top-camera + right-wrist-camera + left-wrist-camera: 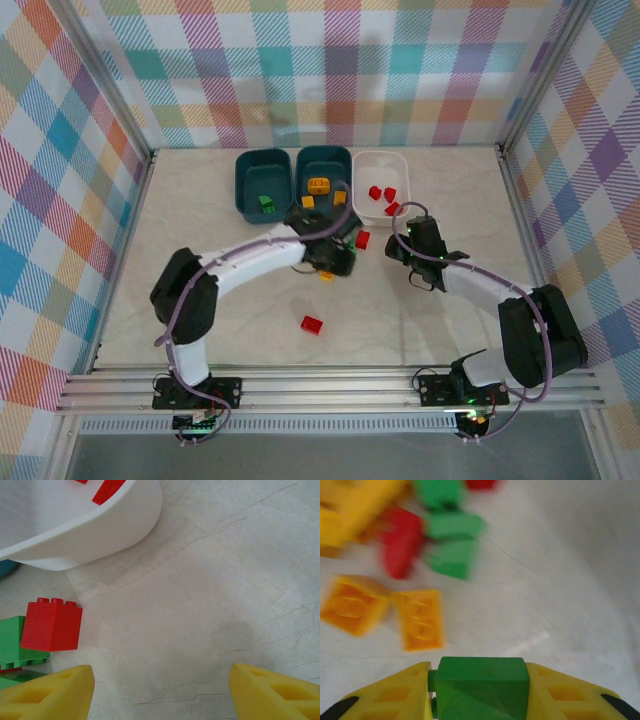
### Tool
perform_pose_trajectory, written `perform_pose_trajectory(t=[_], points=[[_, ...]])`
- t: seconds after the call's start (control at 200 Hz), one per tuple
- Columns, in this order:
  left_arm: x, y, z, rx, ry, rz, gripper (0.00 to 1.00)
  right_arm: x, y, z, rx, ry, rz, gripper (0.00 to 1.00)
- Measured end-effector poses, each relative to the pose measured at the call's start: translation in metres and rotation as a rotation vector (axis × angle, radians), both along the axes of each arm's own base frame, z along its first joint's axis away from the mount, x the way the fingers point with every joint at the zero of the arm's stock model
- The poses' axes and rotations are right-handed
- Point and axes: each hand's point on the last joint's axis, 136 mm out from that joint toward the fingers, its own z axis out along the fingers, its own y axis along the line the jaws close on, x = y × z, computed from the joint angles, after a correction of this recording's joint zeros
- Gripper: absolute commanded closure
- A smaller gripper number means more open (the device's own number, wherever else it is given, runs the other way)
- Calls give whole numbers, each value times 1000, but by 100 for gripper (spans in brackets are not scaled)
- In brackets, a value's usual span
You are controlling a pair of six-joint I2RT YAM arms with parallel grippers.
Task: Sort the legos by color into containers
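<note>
Plaid panels wall in a pale, marbled bench [200, 300].

Top view: three containers stand in a row at the far edge. The left teal tub [262, 185] holds a green piece, the middle teal tub [323, 178] holds yellow-orange pieces, and the white tub [381, 185] holds red pieces. The left fingers [336, 258] sit over a small pile of loose legos just in front of the middle teal tub. The right fingers [400, 245] sit near the front of the white tub. A lone red brick [312, 324] lies well apart, nearer the arm bases.

Left wrist view: the left fingers [395, 697] pinch a green brick [481, 680] between its studs and its underside. Beyond it, blurred, lie orange bricks [420, 619] with red and green pieces.

Right wrist view: the right fingers [50, 692] are spread wide over bare bench, with nothing between them. A red brick [51, 625] rests against a green one at the left, near the white tub [100, 530].

Handling: the bricks appear light, rigid and smooth-sided. A grip on a corner or on the studs would likely let a brick twist out. Take hold centrally across two parallel flat faces. By colour, the held green brick belongs in the left teal tub.
</note>
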Motion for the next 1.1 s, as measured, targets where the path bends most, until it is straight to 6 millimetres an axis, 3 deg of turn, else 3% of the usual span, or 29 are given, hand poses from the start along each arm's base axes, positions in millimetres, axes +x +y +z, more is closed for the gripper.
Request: perform_pose_trajectory(t=[0.13,0.305,0.425,0.56,0.7,0.795,0.99,1.1], points=[[65,62,21,-53,-30,249,60,1,0,1,2,-5,0,28],[131,138,41,-127,-63,526,58,1,1,1,3,-6,0,28],[177,160,40,-175,-63,615,58,2,2,1,11,-8,2,28],[222,164,13,-174,-34,639,55,2,2,2,14,-9,3,28],[231,165,-18,-132,27,647,51,2,3,1,15,-8,4,28],[225,166,-23,-118,57,648,38,2,3,1,15,-8,5,28],[227,163,-4,-157,38,635,26,1,4,1,22,-5,11,28],[223,161,27,-201,-2,618,22,1,6,1,27,-3,16,28]])
